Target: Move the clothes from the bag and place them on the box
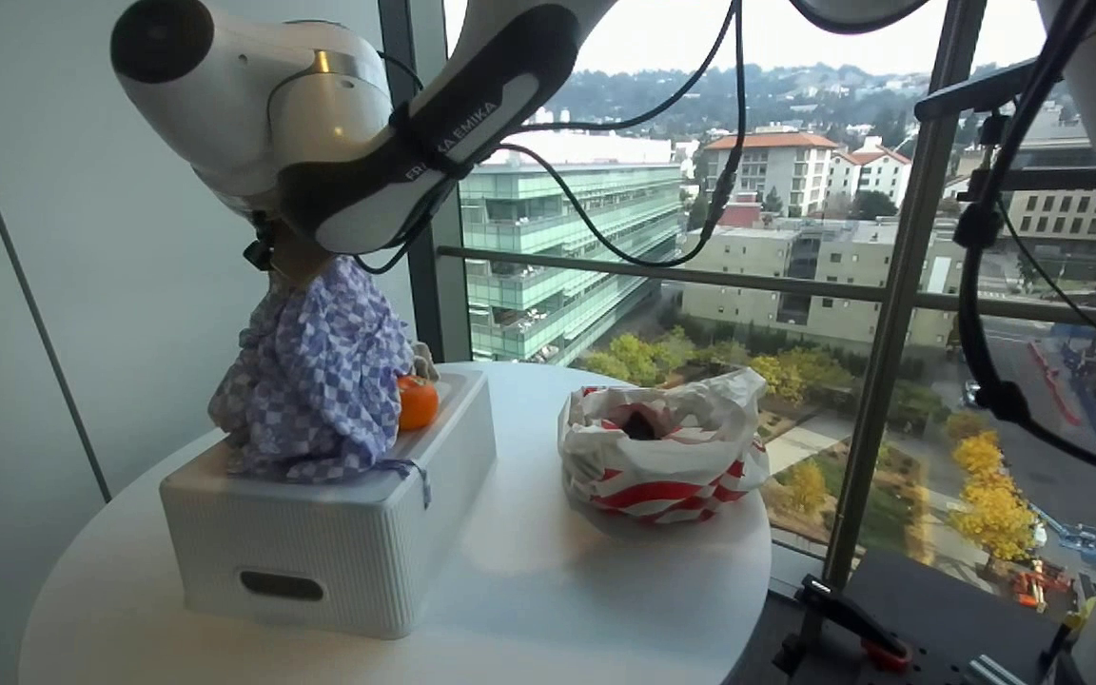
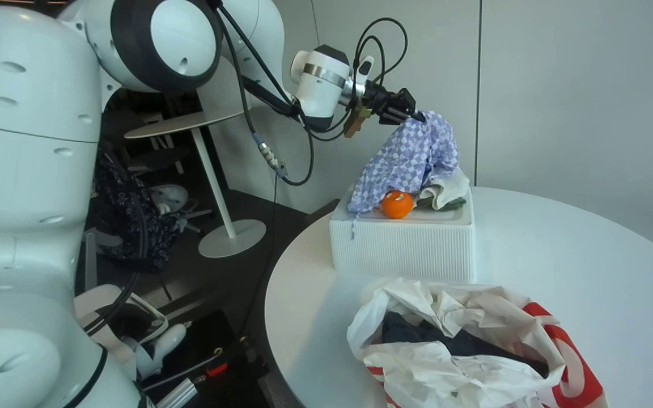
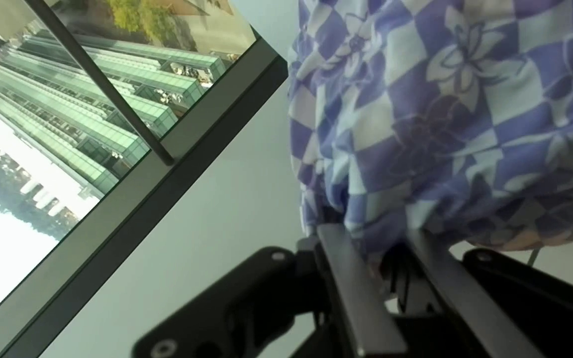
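Observation:
A purple and white checkered cloth (image 1: 329, 371) hangs over the white ribbed box (image 1: 291, 533); its lower folds rest on the lid. The cloth (image 2: 408, 156) rises to a peak at my gripper (image 2: 418, 116). In the wrist view the cloth (image 3: 440, 109) is bunched between the fingertips of my gripper (image 3: 376, 241), which is shut on it with a gap between the fingers lower down. A white and red plastic bag (image 1: 672, 485) stands on the table. Dark clothing (image 2: 462, 343) lies inside the bag's open mouth. In an exterior view the arm hides the gripper's fingers.
An orange fruit (image 2: 397, 204) sits on the box lid beside the cloth. An off-white cloth (image 2: 448, 187) with something dark green under it lies on the lid. The round white table (image 2: 559, 243) stands by a window (image 1: 605, 276) and a wall (image 1: 44, 238).

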`<action>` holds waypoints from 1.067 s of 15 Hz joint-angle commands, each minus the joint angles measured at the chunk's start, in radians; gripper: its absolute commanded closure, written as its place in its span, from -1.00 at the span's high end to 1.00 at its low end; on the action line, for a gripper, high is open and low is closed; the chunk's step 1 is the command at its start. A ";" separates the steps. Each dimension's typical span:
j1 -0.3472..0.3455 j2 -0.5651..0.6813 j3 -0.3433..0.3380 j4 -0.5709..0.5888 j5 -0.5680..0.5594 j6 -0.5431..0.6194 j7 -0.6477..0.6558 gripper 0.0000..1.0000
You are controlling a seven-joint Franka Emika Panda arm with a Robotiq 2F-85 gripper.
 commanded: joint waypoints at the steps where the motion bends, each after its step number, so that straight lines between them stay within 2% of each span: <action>1: 0.000 -0.014 -0.002 0.068 0.270 -0.072 -0.249 0.09; 2: -0.049 -0.023 0.064 0.075 0.352 -0.132 -0.320 0.23; 4: -0.061 -0.074 0.064 0.070 0.526 -0.210 -0.424 0.54; 5: -0.013 -0.102 -0.011 0.077 0.611 -0.247 -0.447 0.67; 7: -0.014 -0.174 -0.081 0.042 0.738 -0.304 -0.475 0.97; 12: -0.077 -0.309 -0.252 -0.091 0.954 -0.370 -0.471 1.00; 16: -0.163 -0.381 -0.356 -0.290 1.108 -0.298 -0.451 1.00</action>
